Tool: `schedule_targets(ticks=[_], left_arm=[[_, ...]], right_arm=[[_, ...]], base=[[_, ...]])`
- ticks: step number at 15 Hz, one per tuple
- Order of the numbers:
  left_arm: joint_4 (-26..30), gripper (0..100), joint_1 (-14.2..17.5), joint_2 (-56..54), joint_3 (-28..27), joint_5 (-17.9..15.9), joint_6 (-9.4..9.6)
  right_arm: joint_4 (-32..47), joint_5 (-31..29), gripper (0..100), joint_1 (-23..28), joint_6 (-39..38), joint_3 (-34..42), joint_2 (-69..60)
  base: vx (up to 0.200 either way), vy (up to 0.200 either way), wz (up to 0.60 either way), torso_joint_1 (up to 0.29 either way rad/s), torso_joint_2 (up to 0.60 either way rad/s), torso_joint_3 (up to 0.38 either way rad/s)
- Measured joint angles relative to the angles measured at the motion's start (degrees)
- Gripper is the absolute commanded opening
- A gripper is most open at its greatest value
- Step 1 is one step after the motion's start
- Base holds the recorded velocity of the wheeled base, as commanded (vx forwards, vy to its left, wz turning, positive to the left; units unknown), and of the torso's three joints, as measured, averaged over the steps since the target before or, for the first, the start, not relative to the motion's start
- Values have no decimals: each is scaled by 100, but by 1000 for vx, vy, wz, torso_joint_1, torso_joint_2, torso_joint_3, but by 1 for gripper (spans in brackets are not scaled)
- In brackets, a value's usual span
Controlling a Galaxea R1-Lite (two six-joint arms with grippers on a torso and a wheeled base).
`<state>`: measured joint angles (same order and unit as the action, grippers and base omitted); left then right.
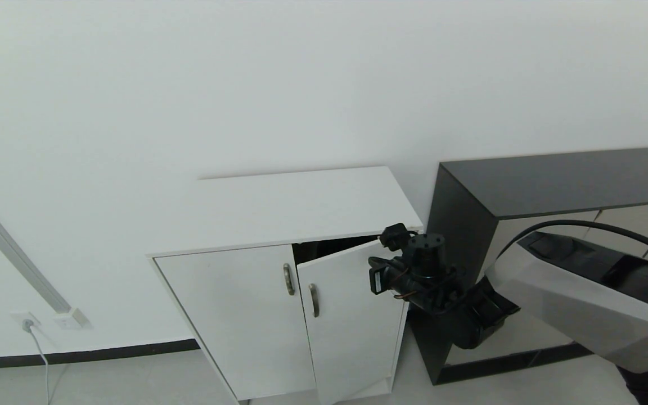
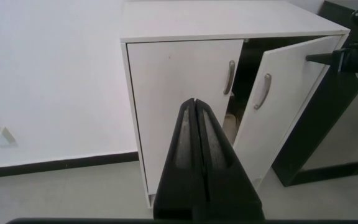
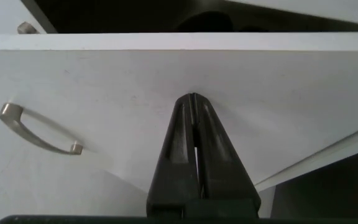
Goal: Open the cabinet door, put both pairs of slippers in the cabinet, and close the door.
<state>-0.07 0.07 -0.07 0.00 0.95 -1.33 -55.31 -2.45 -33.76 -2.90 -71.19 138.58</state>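
The white cabinet (image 1: 296,205) stands against the wall. Its left door (image 1: 234,315) is closed and its right door (image 1: 352,326) hangs partly ajar, with a dark gap at the top. My right gripper (image 1: 373,270) is shut, its tips against the outer face of the right door (image 3: 104,81), toward the hinge side from the handle (image 3: 39,130). My left gripper (image 2: 194,102) is shut and empty, held back in front of the left door (image 2: 179,93). A pale shape (image 2: 230,121) lies low inside the gap, too hidden to identify.
A dark sideboard (image 1: 554,180) stands close on the cabinet's right, next to the ajar door. A wall socket with a cable (image 1: 27,324) sits low on the left wall. Bare floor (image 1: 104,382) lies before the cabinet.
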Motion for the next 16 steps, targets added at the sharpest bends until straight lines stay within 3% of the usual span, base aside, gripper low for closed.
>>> schedule_targets(ticks=[16], left_arm=[[0, 0, 0, 0, 0, 5, 2]], right_arm=[[747, -11, 0, 145, 1, -913, 233]], base=[[0, 0, 0, 0, 0, 0]])
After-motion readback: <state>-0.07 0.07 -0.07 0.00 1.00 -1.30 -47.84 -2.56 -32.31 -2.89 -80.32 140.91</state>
